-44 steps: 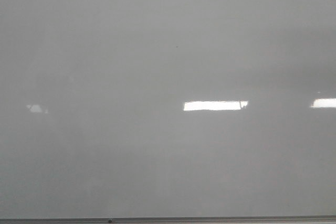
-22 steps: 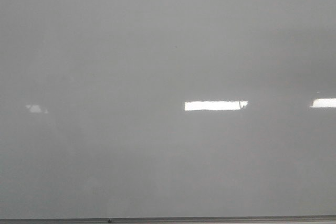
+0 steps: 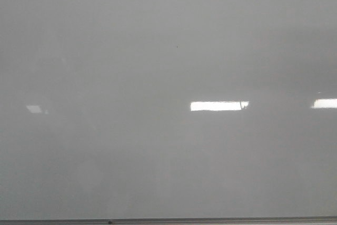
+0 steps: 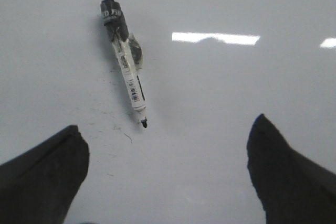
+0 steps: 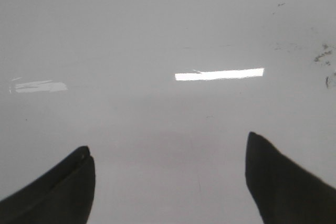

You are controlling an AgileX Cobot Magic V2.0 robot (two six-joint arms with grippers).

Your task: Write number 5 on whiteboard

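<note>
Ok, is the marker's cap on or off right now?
Off. In the left wrist view the marker lies flat on the whiteboard with its dark writing tip bare; the black cap looks parked on its other end.

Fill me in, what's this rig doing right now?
Nothing is held yet. A marker lies uncapped on the whiteboard, ahead of the open left gripper. The right gripper is open too, over bare board with a few old smudges. No 5 is visible in any view, so writing hasn't started.

Only obstacle on whiteboard (image 4: 220, 103): uncapped marker (image 4: 125, 61) lying flat ahead of left gripper (image 4: 168, 174). Board bare before right gripper (image 5: 169, 174).
</note>
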